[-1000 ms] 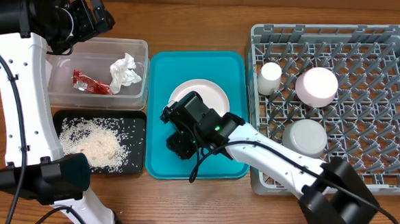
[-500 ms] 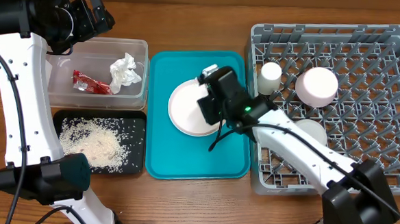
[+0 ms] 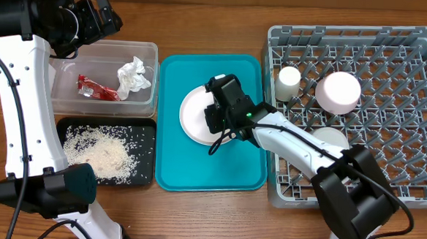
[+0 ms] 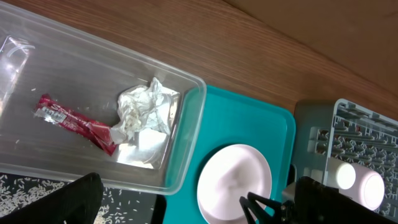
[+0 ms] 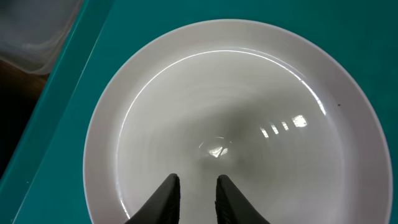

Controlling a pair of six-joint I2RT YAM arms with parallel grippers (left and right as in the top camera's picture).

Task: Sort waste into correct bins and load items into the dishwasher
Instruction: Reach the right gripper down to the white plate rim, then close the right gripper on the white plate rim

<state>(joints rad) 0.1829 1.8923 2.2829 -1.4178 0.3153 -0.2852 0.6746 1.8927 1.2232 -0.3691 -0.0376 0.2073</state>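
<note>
My right tool (image 5: pixel 194 190) is over the small white plate (image 5: pixel 236 112), its fingers set nearly together with a slim gap and nothing between them. I cannot tell whether the tips touch it. The plate lies flat on the teal tray (image 3: pixel 233 168). My left tool (image 3: pixel 107 16) stands wide open and empty near the far edge of the clear tub (image 3: pixel 65 79), which holds the crumpled napkin (image 3: pixel 133 76) and red sachet (image 3: pixel 94 89). Rice (image 3: pixel 102 154) lies in the black tray (image 3: pixel 145 134). A cup (image 3: pixel 289 79) and bowl (image 3: pixel 338 92) sit in the grey dish rack (image 3: pixel 404 107).
</note>
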